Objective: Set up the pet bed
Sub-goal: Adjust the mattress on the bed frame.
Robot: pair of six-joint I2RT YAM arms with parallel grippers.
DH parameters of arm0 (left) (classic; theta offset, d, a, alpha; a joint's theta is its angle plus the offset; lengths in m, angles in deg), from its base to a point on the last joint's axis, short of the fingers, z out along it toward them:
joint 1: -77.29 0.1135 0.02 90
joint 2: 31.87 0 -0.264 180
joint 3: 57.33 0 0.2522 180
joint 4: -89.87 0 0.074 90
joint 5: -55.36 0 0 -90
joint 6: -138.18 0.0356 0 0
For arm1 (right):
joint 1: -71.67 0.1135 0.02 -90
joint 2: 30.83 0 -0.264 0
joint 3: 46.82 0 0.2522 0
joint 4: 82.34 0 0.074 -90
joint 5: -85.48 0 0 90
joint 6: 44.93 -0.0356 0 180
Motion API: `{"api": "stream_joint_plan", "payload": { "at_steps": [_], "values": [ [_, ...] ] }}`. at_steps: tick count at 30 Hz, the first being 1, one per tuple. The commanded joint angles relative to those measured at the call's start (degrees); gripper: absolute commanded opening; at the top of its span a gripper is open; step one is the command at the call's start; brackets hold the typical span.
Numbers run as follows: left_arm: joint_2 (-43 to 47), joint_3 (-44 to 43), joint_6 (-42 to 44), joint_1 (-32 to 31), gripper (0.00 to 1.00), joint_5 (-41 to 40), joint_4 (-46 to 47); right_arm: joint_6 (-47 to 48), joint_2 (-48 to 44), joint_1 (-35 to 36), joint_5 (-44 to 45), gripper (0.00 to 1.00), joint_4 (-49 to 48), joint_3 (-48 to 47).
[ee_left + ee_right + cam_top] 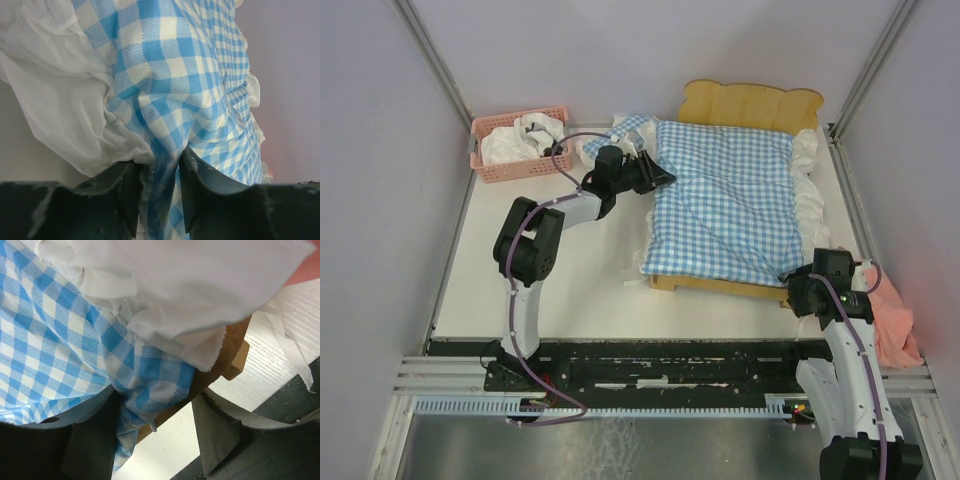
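Lilac-walled enclosure (620,50), white tabletop (580,290). Small light-wood pet bed frame with wavy scalloped headboard (750,103) sits right of centre toward the far side, headboard away from the arms. Blue-and-white gingham bedding with white ruffled trim (725,195) covers nearly all of it, ruffle spilling over the right rail. Left gripper (663,178) at the bedding's left edge, about a third of the way down from the far corner. Its wrist view shows a gathered fold of gingham running between narrowly parted fingers (127,190); whether it is pinched or slack, cannot tell. Likely there to tug that edge square. Right gripper (800,285) at the near-right foot corner, jaws wide apart, straddling the hanging gingham corner and the wooden edge, clamping nothing; probably placed to tuck or pull. Pink plastic slatted basket (485,165), far left, holds crumpled white cloth (515,138). Salmon-pink cloth (895,315) lies bunched beside the right arm.
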State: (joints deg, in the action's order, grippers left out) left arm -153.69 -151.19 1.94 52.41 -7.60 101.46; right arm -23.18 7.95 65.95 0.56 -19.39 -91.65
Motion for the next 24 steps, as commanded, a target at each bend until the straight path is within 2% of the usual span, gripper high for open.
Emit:
{"api": "stream_joint_plan", "payload": {
  "at_steps": [1,3,6,9,11,18,24],
  "values": [
    [0.5,-3.8,1.9,0.3,0.5,-1.3,-2.2,-3.0,0.1,0.3,2.4,0.63,4.1,-0.6],
    [2.3,-4.3,3.7,0.3,0.59,-3.1,-6.7,-4.2,-0.3,0.2,2.0,0.57,3.0,0.4],
    [6.2,-3.9,7.2,0.3,0.65,-8.5,-15.2,-3.5,0.4,0.3,2.1,0.46,1.5,1.2],
    [11.5,-1.3,10.3,0.4,0.69,-17.2,-21.2,0.4,2.3,0.3,3.9,0.43,-1.0,0.4],
    [14.5,-0.4,11.9,1.0,0.7,-19.6,-23.9,3.1,4.7,0.2,4.9,0.42,-1.9,-1.4],
    [18.9,-3.6,21.6,3.7,0.69,-16.7,-28.8,11.1,14.8,0.2,5.1,0.38,-8.5,-5.8],
    [12.8,-13.7,28.1,3.8,0.67,-9.8,-27.3,17.6,18.0,0.1,4.4,0.36,-10.2,-9.7]
  ]
}}
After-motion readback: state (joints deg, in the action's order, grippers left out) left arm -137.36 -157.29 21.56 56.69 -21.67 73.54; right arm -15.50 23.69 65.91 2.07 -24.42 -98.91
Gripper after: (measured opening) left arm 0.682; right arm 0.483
